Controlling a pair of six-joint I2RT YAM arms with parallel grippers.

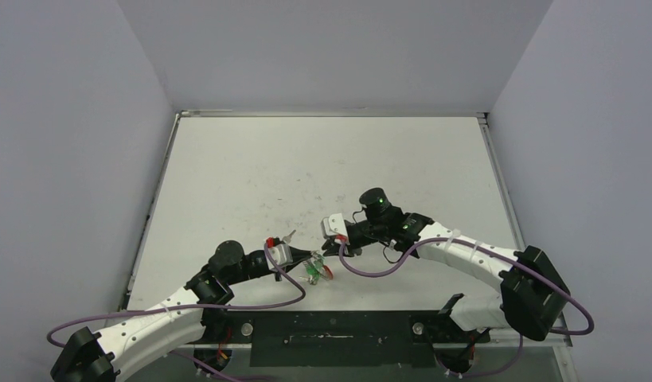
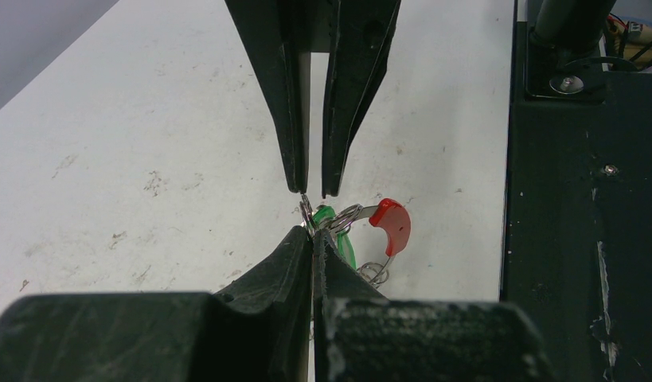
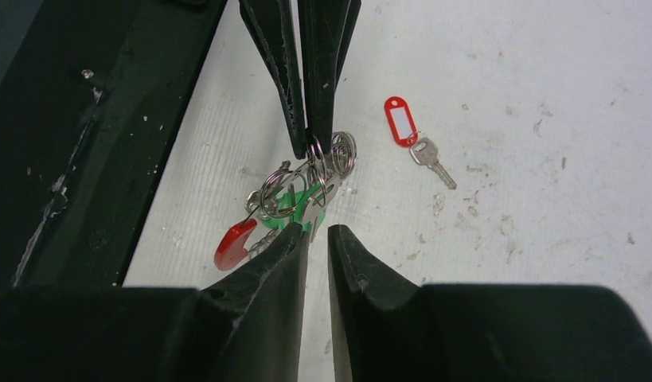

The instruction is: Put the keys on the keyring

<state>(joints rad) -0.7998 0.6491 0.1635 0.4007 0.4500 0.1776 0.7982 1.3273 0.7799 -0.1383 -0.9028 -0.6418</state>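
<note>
Left pincer (image 2: 311, 232) is clamping shut on a silvery loop of the keyring (image 2: 394, 223), with green-tagged keys (image 3: 289, 200) bunching up against it, near the front edge of the scuffed white surface (image 1: 322, 159). Right pincer (image 3: 317, 231) is sitting tip to tip with it, fingers a sliver apart, nothing clearly gripped. Red-tagged key (image 3: 402, 121) is lying apart on its own. Plain grey walls (image 1: 68, 119) are boxing in three sides.
</note>
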